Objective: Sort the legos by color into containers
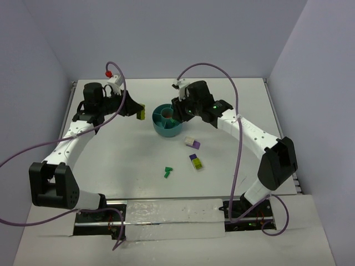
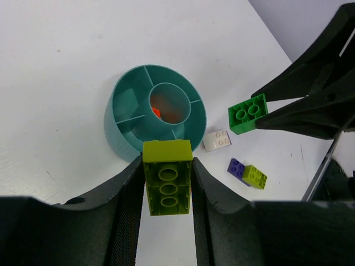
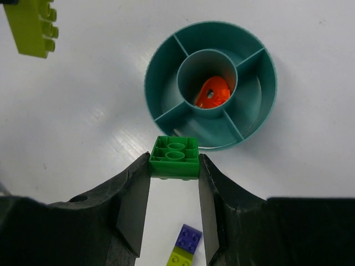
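Observation:
The round teal bowl [image 1: 161, 130] stands mid-table, with an orange-red bit [image 3: 212, 93] in its central ring. My left gripper [image 1: 138, 111] is shut on a lime-green brick [image 2: 167, 177] and holds it above the table left of the bowl [image 2: 119, 138]. My right gripper [image 1: 178, 114] is shut on a green brick [image 3: 175, 157], held over the bowl's [image 3: 250, 108] right edge. A purple-and-white brick [image 1: 192, 142], a purple-and-yellow brick [image 1: 196, 162] and a small dark green piece [image 1: 168, 172] lie on the table nearer the arm bases.
The table is white, with walls at the back and on both sides. Purple cables loop from both arms. A strip of foil lies along the near edge between the arm bases.

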`<state>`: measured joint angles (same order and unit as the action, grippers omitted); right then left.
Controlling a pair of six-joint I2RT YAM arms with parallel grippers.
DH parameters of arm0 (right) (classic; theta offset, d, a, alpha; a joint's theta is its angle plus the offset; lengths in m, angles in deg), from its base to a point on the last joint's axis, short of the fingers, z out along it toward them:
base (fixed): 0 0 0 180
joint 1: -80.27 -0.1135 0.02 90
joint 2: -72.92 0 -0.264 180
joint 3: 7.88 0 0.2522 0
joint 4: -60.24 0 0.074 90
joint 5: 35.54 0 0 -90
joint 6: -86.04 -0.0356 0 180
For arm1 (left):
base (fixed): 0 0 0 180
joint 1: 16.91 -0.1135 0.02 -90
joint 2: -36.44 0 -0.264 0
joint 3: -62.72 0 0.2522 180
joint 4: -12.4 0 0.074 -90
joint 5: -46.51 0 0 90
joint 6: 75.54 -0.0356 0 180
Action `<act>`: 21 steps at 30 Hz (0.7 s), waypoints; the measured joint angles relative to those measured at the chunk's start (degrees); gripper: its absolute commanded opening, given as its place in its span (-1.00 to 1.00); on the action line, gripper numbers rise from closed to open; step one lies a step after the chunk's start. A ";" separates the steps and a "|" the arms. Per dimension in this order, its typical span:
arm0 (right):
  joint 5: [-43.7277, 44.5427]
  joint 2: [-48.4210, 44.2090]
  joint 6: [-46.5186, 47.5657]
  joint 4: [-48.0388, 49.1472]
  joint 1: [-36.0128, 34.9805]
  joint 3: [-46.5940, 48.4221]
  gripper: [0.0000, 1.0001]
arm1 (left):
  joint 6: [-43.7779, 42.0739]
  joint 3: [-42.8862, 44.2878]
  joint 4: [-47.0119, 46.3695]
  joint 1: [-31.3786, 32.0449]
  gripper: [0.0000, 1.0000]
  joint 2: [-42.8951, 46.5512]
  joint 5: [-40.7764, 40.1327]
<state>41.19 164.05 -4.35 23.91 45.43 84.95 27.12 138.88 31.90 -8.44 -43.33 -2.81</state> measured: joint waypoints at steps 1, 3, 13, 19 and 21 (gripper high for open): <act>1.26 0.56 -0.24 0.11 -0.21 0.46 -1.00 | 0.46 0.01 0.16 -0.01 -1.00 -0.07 -0.90; 3.39 2.04 -0.55 0.22 -0.75 1.55 -1.00 | 0.99 0.25 0.91 0.01 -1.00 -0.01 -4.18; 9.95 6.78 -1.70 0.29 -2.54 2.60 -1.00 | 0.51 -4.46 -4.64 -0.22 -1.00 9.13 -11.35; 12.48 7.27 -1.67 0.88 -3.54 2.60 -1.00 | 4.26 -16.42 -20.02 0.02 -1.00 14.61 -8.75; 13.16 8.04 -1.65 0.99 -3.65 2.62 -1.00 | 5.15 -17.90 -23.60 0.02 -1.00 14.02 -8.27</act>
<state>54.34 172.09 -6.00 24.90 41.79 87.58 32.27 120.98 8.30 -8.42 -29.31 -11.07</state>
